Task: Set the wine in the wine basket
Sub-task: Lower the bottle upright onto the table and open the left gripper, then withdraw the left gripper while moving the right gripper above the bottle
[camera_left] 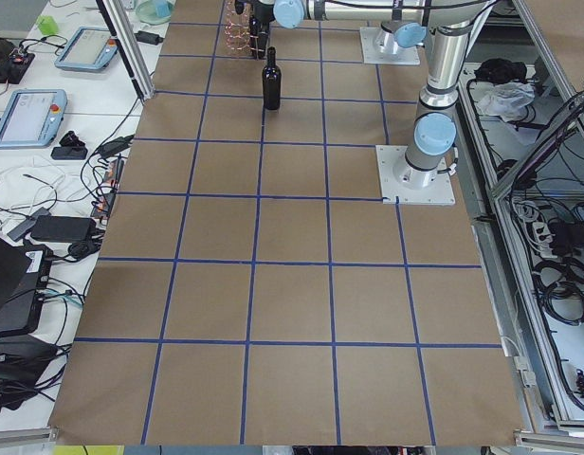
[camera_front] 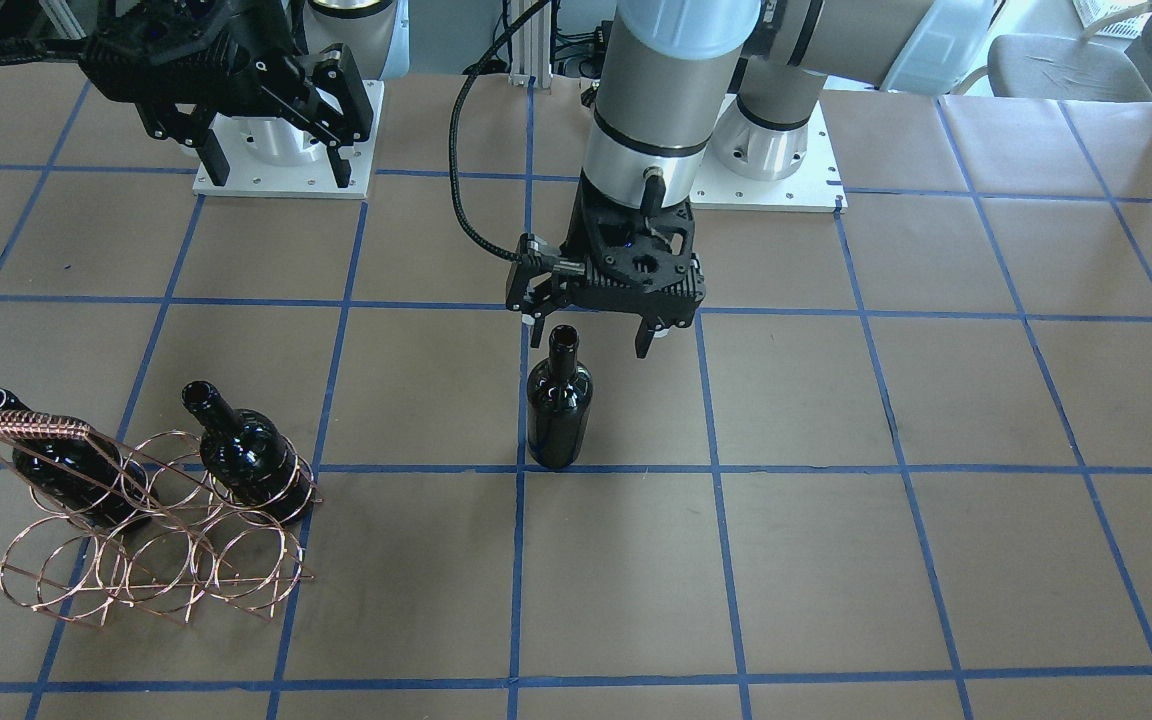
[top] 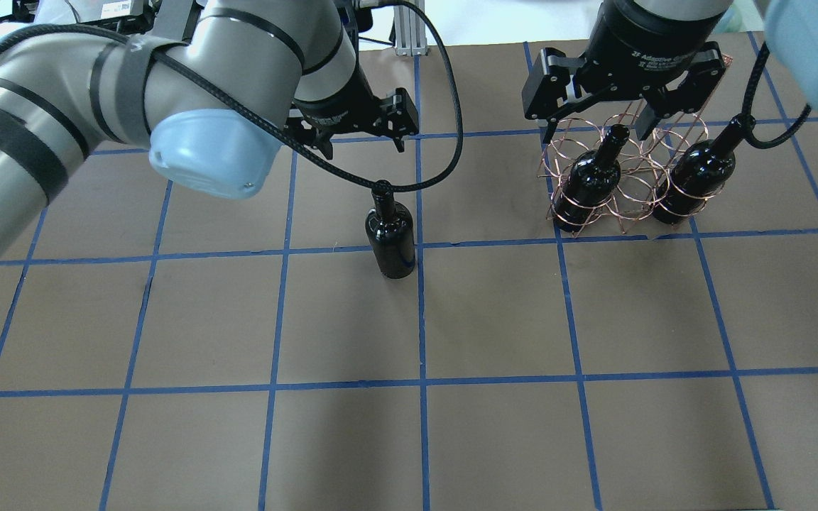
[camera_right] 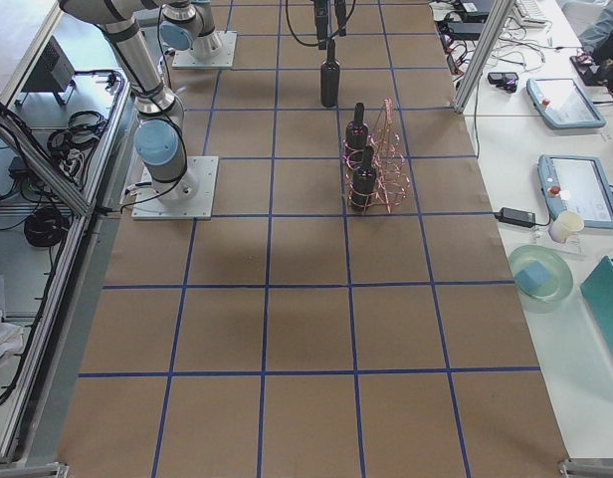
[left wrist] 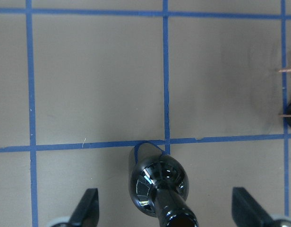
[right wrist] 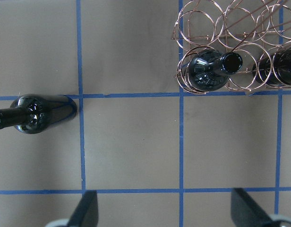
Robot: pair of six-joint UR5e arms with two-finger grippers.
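Note:
A near-black wine bottle (camera_front: 558, 410) stands upright on a blue tape crossing at mid table; it also shows in the overhead view (top: 390, 238). My left gripper (camera_front: 591, 338) is open at the bottle's mouth. In the left wrist view its fingertips (left wrist: 86, 205) stand well apart on either side of the neck (left wrist: 174, 213) without touching it. The copper wire wine basket (camera_front: 151, 560) (top: 633, 188) holds two more bottles (camera_front: 246, 455) (camera_front: 66, 460). My right gripper (top: 597, 117) is open and empty, high above the bare table on my side of the basket.
The brown table carries a grid of blue tape (top: 423, 383). The right wrist view shows the basket (right wrist: 202, 19), both racked bottles (right wrist: 207, 71) and the standing bottle (right wrist: 34, 113). Operator desks with tablets (camera_right: 560, 100) lie beyond the far edge.

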